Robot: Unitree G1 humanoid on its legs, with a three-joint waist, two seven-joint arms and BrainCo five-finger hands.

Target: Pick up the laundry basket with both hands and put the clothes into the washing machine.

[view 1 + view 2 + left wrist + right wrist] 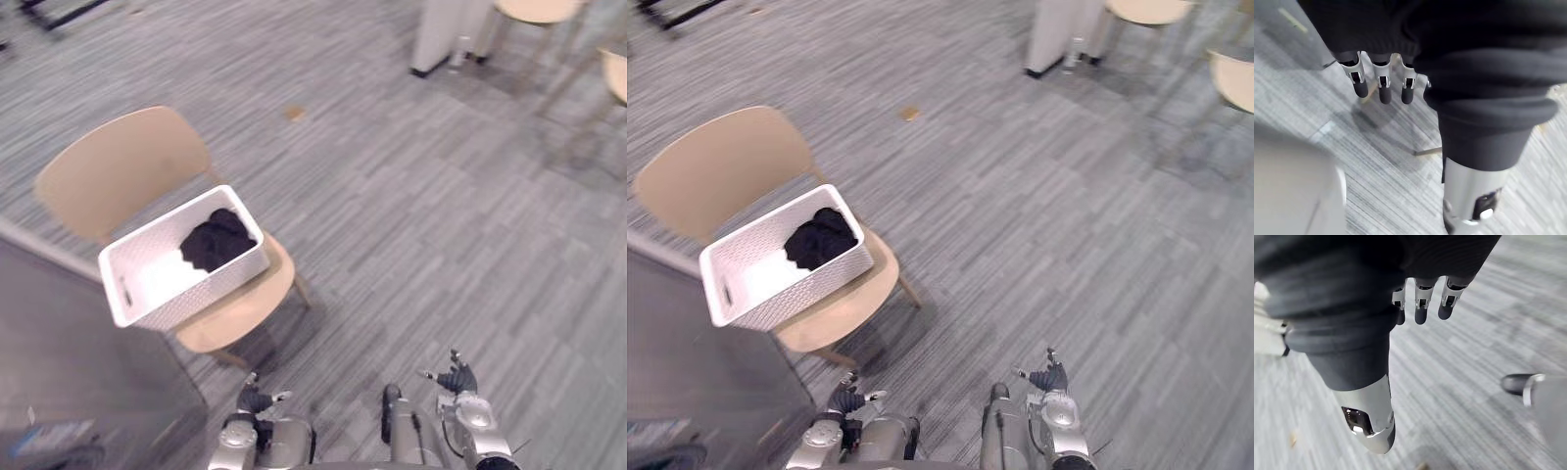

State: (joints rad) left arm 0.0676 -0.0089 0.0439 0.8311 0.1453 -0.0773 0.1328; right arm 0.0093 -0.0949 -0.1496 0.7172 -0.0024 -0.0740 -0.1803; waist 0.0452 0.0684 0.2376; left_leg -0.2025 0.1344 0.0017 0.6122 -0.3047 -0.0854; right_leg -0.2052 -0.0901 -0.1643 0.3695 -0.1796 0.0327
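Note:
A white laundry basket [231, 271] sits on the seat of a tan wooden chair [122, 162] at the left. Black clothes [217, 239] lie in its right half and its left half is empty. My left hand [253, 398] hangs low at the bottom of the view, below the chair, apart from the basket, with its fingers [1382, 86] straight and empty. My right hand [458, 379] is further right over bare floor, its fingers [1421, 303] straight and holding nothing.
A dark grey flat surface [69, 352] fills the lower left, next to the chair. A white pillar or panel base [443, 34] and more tan chairs [537, 10] stand at the far right. Grey striped carpet [421, 215] lies open between them.

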